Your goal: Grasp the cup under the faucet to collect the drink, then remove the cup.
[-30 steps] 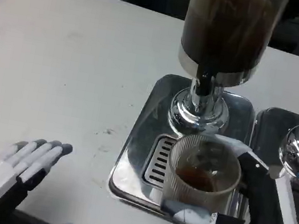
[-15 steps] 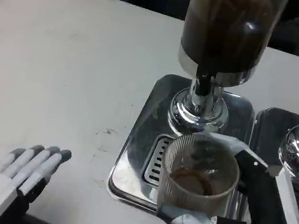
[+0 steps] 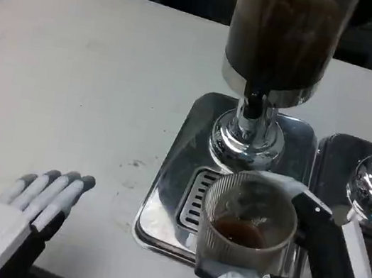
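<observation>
Right hand (image 3: 292, 273): fingers clamped around the clear ribbed plastic cup (image 3: 248, 226).
Cup: over the steel drip tray (image 3: 178, 181), with a little brown drink in it.
Change: it has slid slightly toward the tray's near edge, away from the dark-filled dispenser's black faucet (image 3: 252, 106); judged the start of removal.
Left hand (image 3: 33, 209): fingers apart, held above the white surface (image 3: 76, 69), empty.
</observation>
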Robot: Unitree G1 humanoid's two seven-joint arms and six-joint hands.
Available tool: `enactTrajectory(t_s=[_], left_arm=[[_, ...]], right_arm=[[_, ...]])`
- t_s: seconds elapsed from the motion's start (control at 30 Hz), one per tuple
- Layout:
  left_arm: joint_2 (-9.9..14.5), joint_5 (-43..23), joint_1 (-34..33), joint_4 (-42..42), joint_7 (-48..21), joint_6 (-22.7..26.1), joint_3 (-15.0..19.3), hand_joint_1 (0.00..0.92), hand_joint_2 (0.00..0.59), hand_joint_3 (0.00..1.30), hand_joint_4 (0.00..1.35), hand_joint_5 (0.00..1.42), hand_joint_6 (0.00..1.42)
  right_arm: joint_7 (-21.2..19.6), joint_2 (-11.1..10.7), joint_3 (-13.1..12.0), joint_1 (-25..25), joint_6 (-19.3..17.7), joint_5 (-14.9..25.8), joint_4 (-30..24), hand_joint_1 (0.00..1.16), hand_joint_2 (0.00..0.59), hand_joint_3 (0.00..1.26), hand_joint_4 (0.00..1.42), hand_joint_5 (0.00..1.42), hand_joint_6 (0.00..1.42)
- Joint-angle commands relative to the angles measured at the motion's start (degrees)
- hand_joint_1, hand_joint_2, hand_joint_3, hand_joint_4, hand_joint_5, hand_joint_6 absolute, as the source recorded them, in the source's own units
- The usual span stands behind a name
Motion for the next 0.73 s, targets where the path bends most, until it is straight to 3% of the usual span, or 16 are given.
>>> enactTrajectory(t_s=[0.03, 0.73], left_arm=[[-0.32, 0.64, 0.26, -1.56, -0.03, 1.3, -0.54, 0.0, 0.106, 0.0, 0.0, 0.0, 0.0], [-1.84, 1.48, 0.35, -2.86, 0.58, 2.14, -1.85, 0.0, 0.108, 0.0, 0.0, 0.0, 0.0]], right_arm=[[-0.97, 0.48, -0.34, -0.31, -2.33, 1.55, -1.87, 1.01, 0.11, 0.82, 0.87, 1.0, 1.35], [-1.2, 1.38, -1.03, 1.37, -1.15, 2.89, -2.52, 1.0, 0.108, 0.81, 0.87, 1.0, 1.35]])
